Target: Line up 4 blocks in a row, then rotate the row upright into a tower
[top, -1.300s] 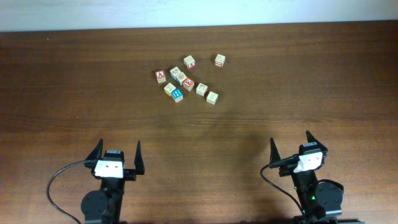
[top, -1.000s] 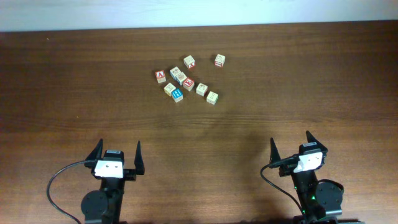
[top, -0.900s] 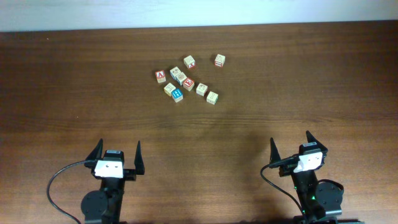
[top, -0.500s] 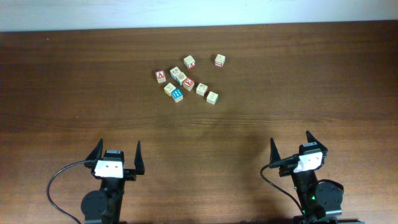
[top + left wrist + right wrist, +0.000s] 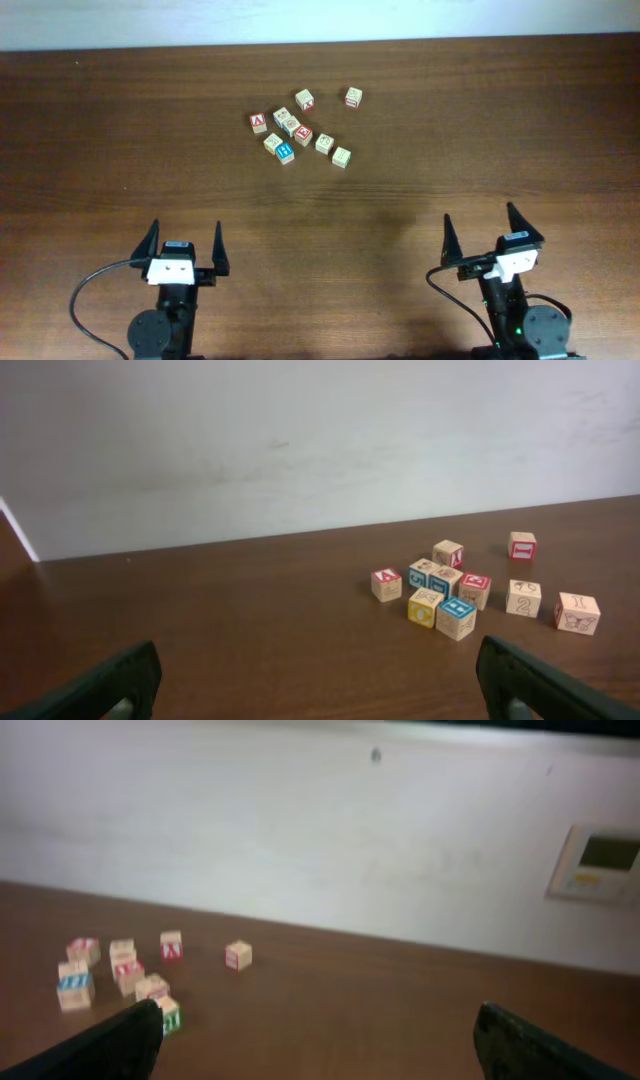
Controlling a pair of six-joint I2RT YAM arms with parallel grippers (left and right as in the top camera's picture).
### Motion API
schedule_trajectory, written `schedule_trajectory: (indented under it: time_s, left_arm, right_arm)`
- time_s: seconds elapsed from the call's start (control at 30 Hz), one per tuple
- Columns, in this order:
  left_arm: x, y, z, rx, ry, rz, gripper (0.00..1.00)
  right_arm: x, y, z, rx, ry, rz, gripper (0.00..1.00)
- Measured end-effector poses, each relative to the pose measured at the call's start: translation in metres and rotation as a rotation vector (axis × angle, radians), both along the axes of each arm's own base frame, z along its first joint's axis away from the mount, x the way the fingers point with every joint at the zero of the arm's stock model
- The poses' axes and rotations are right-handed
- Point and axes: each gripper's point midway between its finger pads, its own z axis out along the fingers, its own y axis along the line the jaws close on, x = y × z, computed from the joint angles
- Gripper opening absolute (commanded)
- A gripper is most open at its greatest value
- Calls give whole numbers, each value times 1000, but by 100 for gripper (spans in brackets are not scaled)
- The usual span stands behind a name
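- Nearest to us, at the bottom left of the overhead frame, the left gripper (image 5: 186, 226) stands with its fingers spread wide and nothing between them. Against the frame of half a second ago, it has risen a touch.
- At the bottom right, the right gripper (image 5: 480, 213) is likewise spread wide and empty. Its shift is plainer — it sits further right than before, and it is higher above the table.
- In the left wrist view we see only the dark fingertips (image 5: 105, 682), one in each bottom corner. The right wrist view shows the same, though it is blurred.
- Above the grippers lies a broad stretch of bare brown table (image 5: 100, 170); neither gripper touches any block.
- The blocks sit in a loose cluster in the upper centre of the overhead frame, well apart from both grippers. We find none of them moved since the earlier frames.
- The blue-faced block (image 5: 286, 152) is at the cluster's lower left edge.
- The red-faced block (image 5: 303, 135) is just up and right of it.
- The first pale block (image 5: 324, 144) is just right of the red one, and the second pale block (image 5: 341, 157) — lower right again — ends the row.
- The red "A" cube (image 5: 259, 122) holds the cluster's left end.
- Farthest, a white wall (image 5: 300, 440) fills the upper half of the left wrist view.
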Motion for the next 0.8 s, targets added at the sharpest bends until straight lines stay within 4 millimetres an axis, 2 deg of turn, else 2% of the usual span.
schedule_trajectory:
  time_s: [0.03,0.13,0.2,0.23,0.3,0.33,0.37,0.43,0.47,0.5,0.53,0.57,0.6,0.63,0.67,0.7,0.73,0.77,0.8]
  left_arm:
    - [1,0,3,0,7,2,99]
    - [3,2,35,1,-5,11,99]
    - [12,0,62,3,10,-2,99]
    - [17,-3,67,2,52,-20,99]
    - [34,-8,82,-2,144,-55,99]
    - [40,-12,81,-9,227,-78,99]
    - [55,-18,95,-18,281,-112,99]
    - [78,-23,106,-37,414,-148,99]
    - [84,-24,106,-45,468,-155,99]
    - [87,-26,105,-60,567,-166,99]
    - [103,-27,116,-67,610,-174,99]
    - [106,-27,112,-73,668,-174,99]
    - [113,-31,117,-93,768,-191,99]
    - [121,-33,119,-104,810,-202,99]
    - [134,-35,118,-119,874,-215,99]
    - [140,-36,114,-128,913,-221,99]
    - [150,-36,108,-136,950,-223,99]
    - [162,-37,102,-139,959,-226,99]
    - [169,-37,90,-144,987,-226,99]
  right_arm:
    - [-1,0,7,0,-10,0,99]
    - [-9,0,47,4,-67,1,99]
    - [-6,4,69,-1,-21,23,99]
    - [-6,8,75,-6,32,48,99]
    - [1,17,109,-9,125,97,99]
    - [5,19,114,-10,188,110,98]
    - [12,23,119,-8,249,133,99]
    - [34,36,129,-2,354,202,98]
    - [43,42,123,7,424,239,98]
    - [59,59,120,35,549,336,98]
    - [70,65,124,43,562,370,99]
    - [79,72,116,70,668,411,98]
    - [101,81,122,83,703,454,98]
    - [108,86,117,93,765,471,98]
    - [138,117,117,50,846,559,99]
    - [151,130,112,29,859,591,98]
    - [165,157,97,-25,942,636,99]
    - [177,173,88,-67,964,660,98]
    - [191,195,59,-149,1016,686,98]
